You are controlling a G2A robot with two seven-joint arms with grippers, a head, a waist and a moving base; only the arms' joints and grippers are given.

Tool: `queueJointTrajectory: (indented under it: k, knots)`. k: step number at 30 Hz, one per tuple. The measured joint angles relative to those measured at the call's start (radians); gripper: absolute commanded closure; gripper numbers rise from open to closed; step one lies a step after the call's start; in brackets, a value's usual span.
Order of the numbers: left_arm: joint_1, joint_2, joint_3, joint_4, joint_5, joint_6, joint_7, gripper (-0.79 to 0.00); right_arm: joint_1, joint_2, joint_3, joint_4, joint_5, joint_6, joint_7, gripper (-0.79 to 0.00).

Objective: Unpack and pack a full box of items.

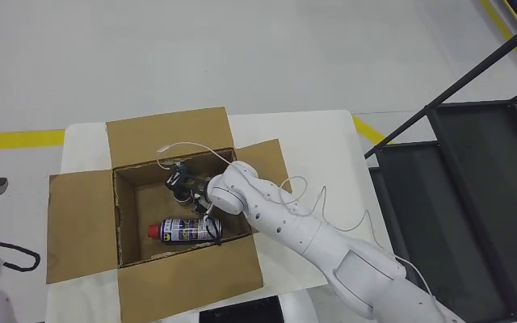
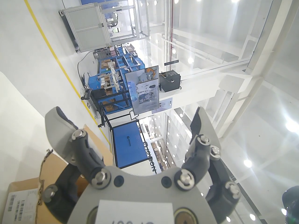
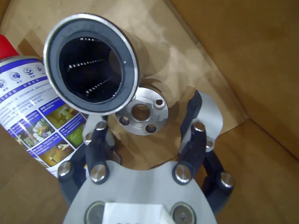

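Observation:
An open cardboard box stands on the white table. My right gripper is down inside it, open. A small flanged metal fitting lies on the box floor between its fingers, clear of the one finger that shows. A large steel bearing sleeve with a black bore stands right beside it and hides the other fingertip. A blue-and-white spray can with a red cap lies on its side on the box floor. My left gripper is open, holds nothing and points up toward the ceiling.
The box's four flaps are folded outward; one flap with a label lies under the left gripper. A thin white cable runs over the far box rim. A dark metal stair frame stands to the table's right.

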Motion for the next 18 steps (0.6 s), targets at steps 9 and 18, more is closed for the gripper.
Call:
queueJointTrajectory:
  k: [9, 18]
  knots:
    - [0.000, 0.000, 0.000, 0.000, 0.000, 0.000, 0.000, -0.785, 0.008, -0.008, -0.002, 0.022, 0.000, -0.003, -0.001, -0.157]
    - [0.000, 0.000, 0.000, 0.000, 0.000, 0.000, 0.000, -0.785, -0.016, 0.007, 0.038, -0.031, -0.014, -0.009, 0.009, 0.000]
